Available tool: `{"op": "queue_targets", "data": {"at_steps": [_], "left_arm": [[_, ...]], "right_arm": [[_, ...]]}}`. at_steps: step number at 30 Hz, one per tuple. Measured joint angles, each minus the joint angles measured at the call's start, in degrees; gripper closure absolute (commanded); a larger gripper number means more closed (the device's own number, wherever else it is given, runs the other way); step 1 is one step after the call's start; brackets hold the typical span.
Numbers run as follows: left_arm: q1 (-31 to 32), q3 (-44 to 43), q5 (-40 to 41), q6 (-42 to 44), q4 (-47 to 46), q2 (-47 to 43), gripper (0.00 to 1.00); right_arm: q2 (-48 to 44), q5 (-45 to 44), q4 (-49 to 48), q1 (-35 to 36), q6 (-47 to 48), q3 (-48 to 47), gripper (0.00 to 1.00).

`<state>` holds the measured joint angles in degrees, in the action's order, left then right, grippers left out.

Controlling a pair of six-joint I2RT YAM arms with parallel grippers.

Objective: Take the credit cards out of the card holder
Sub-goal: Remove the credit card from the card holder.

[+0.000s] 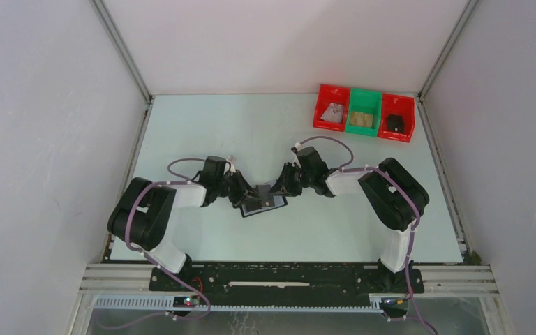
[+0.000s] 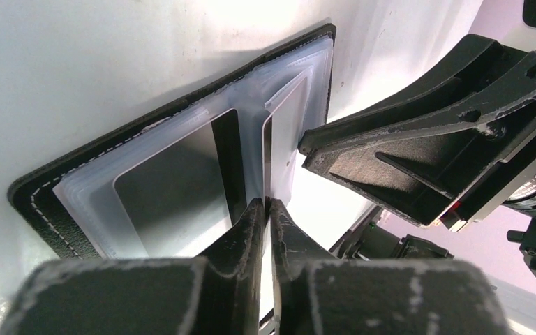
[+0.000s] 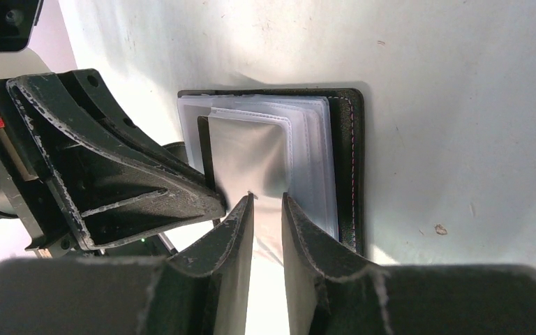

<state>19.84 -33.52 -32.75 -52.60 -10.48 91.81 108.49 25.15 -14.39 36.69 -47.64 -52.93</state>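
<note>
The black card holder (image 1: 259, 208) lies open on the table between both grippers, its clear sleeve leaves fanned up. In the left wrist view its stitched cover (image 2: 35, 202) shows, with a dark card (image 2: 174, 181) in a sleeve. My left gripper (image 2: 267, 202) is shut on the edge of an upright sleeve leaf. In the right wrist view a silvery-grey credit card (image 3: 251, 157) sits in that raised leaf above the cover (image 3: 352, 174). My right gripper (image 3: 266, 197) is open by a narrow gap, its fingertips both at the face of the raised leaf. Both grippers (image 1: 249, 193) (image 1: 281, 187) meet over the holder.
At the back right stand a red bin (image 1: 331, 108) with a greyish item, a green bin (image 1: 363, 112) with a tan item, and a second red bin (image 1: 398, 117) with a black item. White walls close in the table.
</note>
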Motion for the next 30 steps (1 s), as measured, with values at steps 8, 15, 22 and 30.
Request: {"op": "queue_targets", "data": {"at_steps": [8,15,22,30], "left_arm": [[-0.28,0.59,0.04,-0.81,-1.36,-0.13,0.95],[-0.63,2.1,-0.02,-2.08,-3.39,-0.94,0.93],[-1.09,3.8,0.02,-3.02,-5.05,-2.14,1.0],[-1.95,5.81,0.09,-2.97,-5.53,-3.67,0.92]], "right_arm": [[0.09,0.04,-0.17,0.04,-0.09,0.0,0.7],[0.26,0.31,-0.48,0.11,-0.17,0.0,0.7],[0.66,0.83,-1.01,0.15,-0.31,0.0,0.71],[1.53,1.27,-2.1,0.28,-0.7,-0.07,0.74]]}}
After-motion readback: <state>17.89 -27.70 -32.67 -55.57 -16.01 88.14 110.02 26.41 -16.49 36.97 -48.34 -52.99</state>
